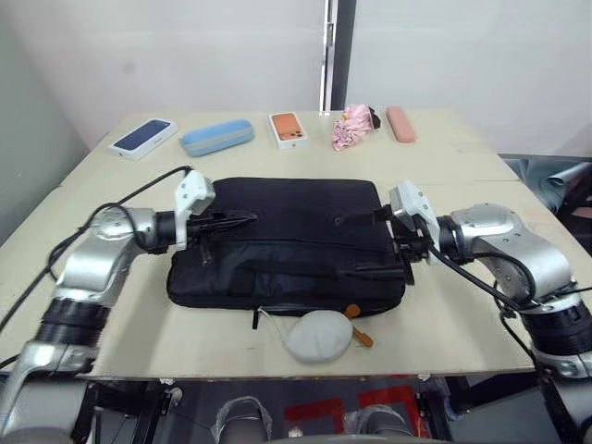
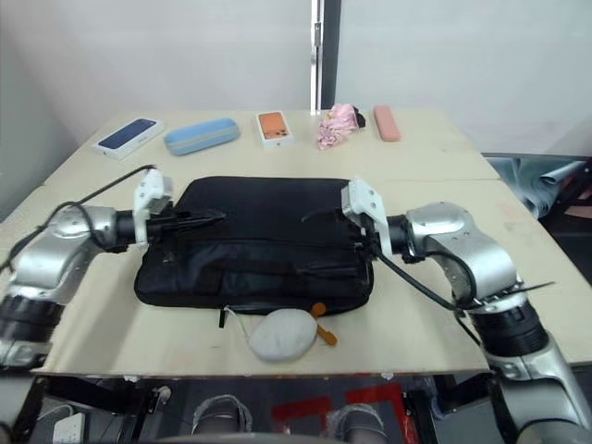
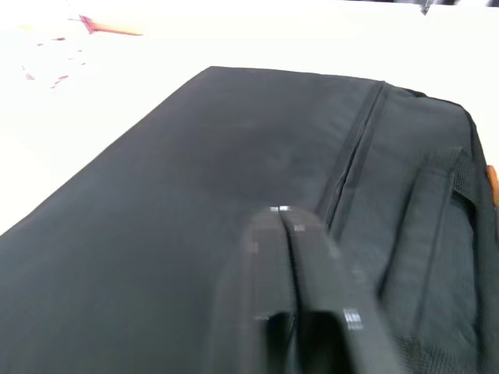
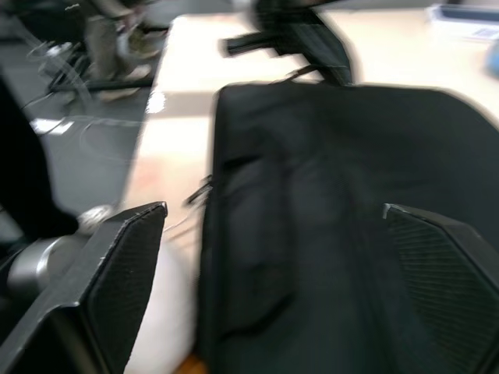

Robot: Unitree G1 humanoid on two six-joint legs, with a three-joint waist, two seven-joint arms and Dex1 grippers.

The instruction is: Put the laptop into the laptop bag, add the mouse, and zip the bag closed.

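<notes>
Laptop bag [image 1: 287, 242] flat on table [image 1: 462, 166], looks zipped; a white item lies outside, in front of it. Left gripper [image 1: 242, 218] jaws closed on nothing, over bag's left end. Right gripper [image 4: 277, 292] jaws spread wide at its right end. Next: close the right gripper.

even bright light; wrist views motion-blurred
</notes>
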